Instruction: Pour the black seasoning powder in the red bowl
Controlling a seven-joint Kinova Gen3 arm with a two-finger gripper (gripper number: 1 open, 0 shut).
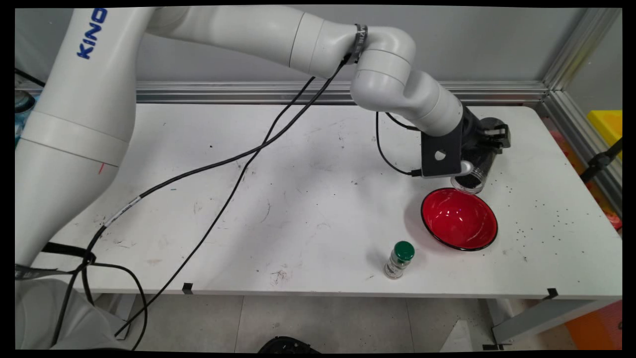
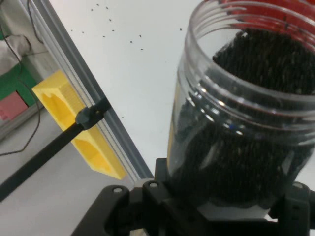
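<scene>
Now gripper [image 1: 481,155] tilts jar [image 1: 471,180] mouth-down toward bowl [image 1: 459,219].

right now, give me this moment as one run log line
gripper: shut on clear jar of black grains | jar tilted, mouth over red bowl rim | green-capped bottle upright, apart

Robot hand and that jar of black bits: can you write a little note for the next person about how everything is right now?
Gripper: shut on the clear jar, lidless, full of black grains, tilted with its mouth over the far rim of the red bowl.
Bowl: sits right of the table's middle; no grains visible inside it.
Green-capped bottle: upright near the front edge, left of the bowl, apart from it.
Loose black grains: scattered on the table right of the bowl.
</scene>
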